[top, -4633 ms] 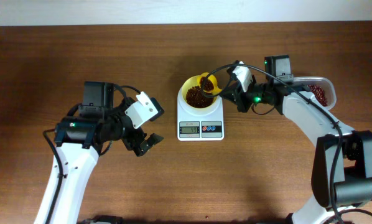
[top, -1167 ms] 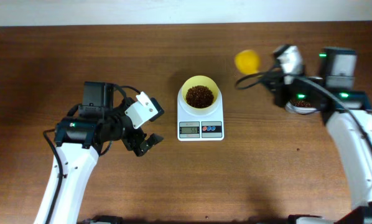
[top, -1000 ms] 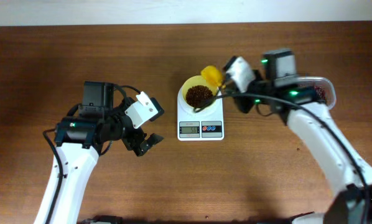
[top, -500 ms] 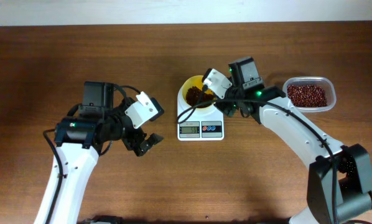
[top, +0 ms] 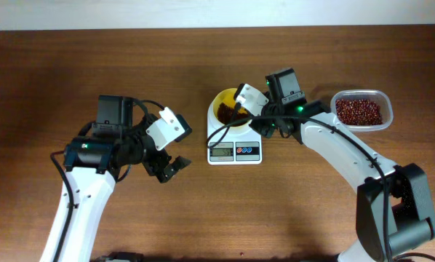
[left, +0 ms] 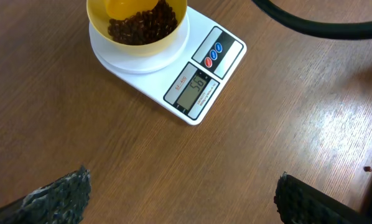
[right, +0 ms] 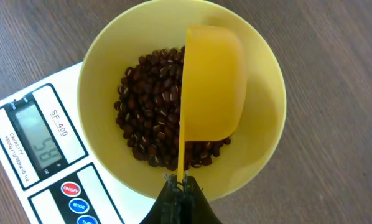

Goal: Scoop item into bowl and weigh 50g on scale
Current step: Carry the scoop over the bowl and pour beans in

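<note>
The pale yellow bowl point(top: 222, 106) stands on the white scale point(top: 234, 151) and holds dark red-brown beans point(right: 152, 124). My right gripper point(right: 181, 185) is shut on the thin handle of the orange-yellow scoop point(right: 214, 84), which is turned on its side inside the bowl point(right: 260, 134), over the beans. The scale's display point(right: 35, 144) shows digits. In the left wrist view the bowl point(left: 136, 40), beans point(left: 142, 25), scoop point(left: 127, 7) and scale point(left: 198, 93) sit ahead. My left gripper point(top: 170, 169) is open and empty over bare wood left of the scale.
A clear plastic tub point(top: 361, 110) of beans stands at the right of the table, beside the right arm. A small dark speck lies on the wood in front of the scale.
The right arm swung from the tub side back to the bowl with the scoop and now holds it tipped inside the bowl. The left arm has not moved.
</note>
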You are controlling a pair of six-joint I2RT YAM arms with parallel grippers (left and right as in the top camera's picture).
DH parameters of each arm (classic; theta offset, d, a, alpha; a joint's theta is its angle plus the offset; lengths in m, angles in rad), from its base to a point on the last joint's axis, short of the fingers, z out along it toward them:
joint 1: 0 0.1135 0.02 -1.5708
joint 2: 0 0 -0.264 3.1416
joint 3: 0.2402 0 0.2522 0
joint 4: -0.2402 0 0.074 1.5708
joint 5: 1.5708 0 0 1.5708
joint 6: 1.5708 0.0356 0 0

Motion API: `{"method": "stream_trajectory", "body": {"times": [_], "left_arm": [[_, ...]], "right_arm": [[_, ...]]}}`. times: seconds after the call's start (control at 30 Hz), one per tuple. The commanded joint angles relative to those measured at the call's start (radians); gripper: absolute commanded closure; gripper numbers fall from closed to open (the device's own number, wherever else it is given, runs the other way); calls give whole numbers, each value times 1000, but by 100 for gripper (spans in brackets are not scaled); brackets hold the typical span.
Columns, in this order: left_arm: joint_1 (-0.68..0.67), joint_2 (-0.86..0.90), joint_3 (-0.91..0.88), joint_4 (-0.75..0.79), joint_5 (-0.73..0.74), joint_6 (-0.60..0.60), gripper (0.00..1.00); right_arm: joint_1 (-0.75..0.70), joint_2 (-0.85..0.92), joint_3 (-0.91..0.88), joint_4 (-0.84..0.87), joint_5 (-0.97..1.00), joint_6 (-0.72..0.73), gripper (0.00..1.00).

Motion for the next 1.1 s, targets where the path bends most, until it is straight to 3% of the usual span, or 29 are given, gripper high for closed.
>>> {"method": "stream_trajectory", "body": {"times": [0.0,0.2,0.3,0.43,0.77,0.87,1.07], "left_arm": [[6,0,-3,-2,3,14,1],[6,0,-3,-2,3,14,1],[6,0,-3,-1,3,13,1],[6,0,-3,-2,3,14,1],[6,0,-3,-2,3,14,1],[6,0,-3,-2,3,14,1],[6,0,-3,-2,3,13,1]], "right_arm": [[7,7,8,-26,-24,40,96],[6,12,8,-35,-26,48,96],[5,12,8,-37,-26,172,96],[5,12,8,-36,-131,183,96],[5,12,8,-39,-159,262,96],[5,12,8,-47,-163,356,96],[5,12,8,-47,-299,357,96]]}}
